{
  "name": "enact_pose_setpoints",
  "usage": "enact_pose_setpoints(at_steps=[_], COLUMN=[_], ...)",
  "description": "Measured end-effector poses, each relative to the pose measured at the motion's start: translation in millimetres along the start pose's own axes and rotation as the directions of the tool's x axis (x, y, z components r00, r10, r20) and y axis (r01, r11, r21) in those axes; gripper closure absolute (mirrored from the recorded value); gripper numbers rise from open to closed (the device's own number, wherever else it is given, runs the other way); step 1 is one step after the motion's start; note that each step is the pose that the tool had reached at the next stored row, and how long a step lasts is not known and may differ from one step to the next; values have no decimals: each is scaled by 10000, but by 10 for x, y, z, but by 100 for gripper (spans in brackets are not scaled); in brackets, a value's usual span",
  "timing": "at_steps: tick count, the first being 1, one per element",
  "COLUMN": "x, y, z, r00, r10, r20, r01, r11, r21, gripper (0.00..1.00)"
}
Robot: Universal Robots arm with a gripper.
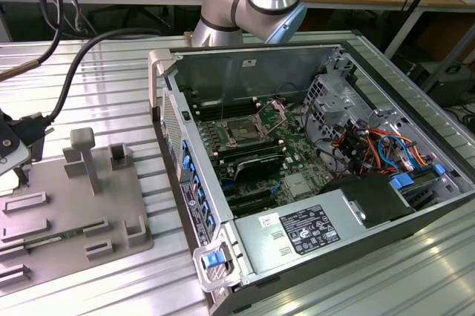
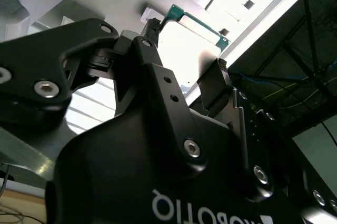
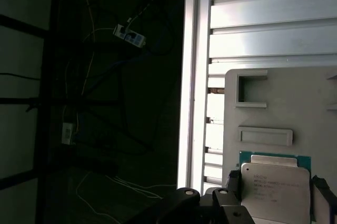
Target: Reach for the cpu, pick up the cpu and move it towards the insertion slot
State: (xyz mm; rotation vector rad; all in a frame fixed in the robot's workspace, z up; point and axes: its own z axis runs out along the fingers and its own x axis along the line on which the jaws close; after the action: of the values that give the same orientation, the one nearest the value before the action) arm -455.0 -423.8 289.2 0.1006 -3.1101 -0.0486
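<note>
- The gripper (image 3: 274,184) is closed on the cpu (image 3: 274,195), one finger against each of two opposite edges. Contact looks firm in both wrist views, though we cannot be sure of it.
- The cpu lies flat between the jaws, clear above the grey tray (image 3: 274,103) under the claw.
- The insertion slot (image 1: 243,132) sits well apart from the claw, inside the open computer case (image 1: 245,71).
- Risk: the thin edges give little purchase. An off-centre hold may let the chip tilt or slip.
</note>
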Motion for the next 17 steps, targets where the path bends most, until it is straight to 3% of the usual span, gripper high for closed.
enact_pose_setpoints(at_steps=[17], x=[-1], y=[1], z=[-52], r00=[10000], r10=[0], r20=[-27], r01=[0], r11=[10000], r21=[-8], gripper=[45])
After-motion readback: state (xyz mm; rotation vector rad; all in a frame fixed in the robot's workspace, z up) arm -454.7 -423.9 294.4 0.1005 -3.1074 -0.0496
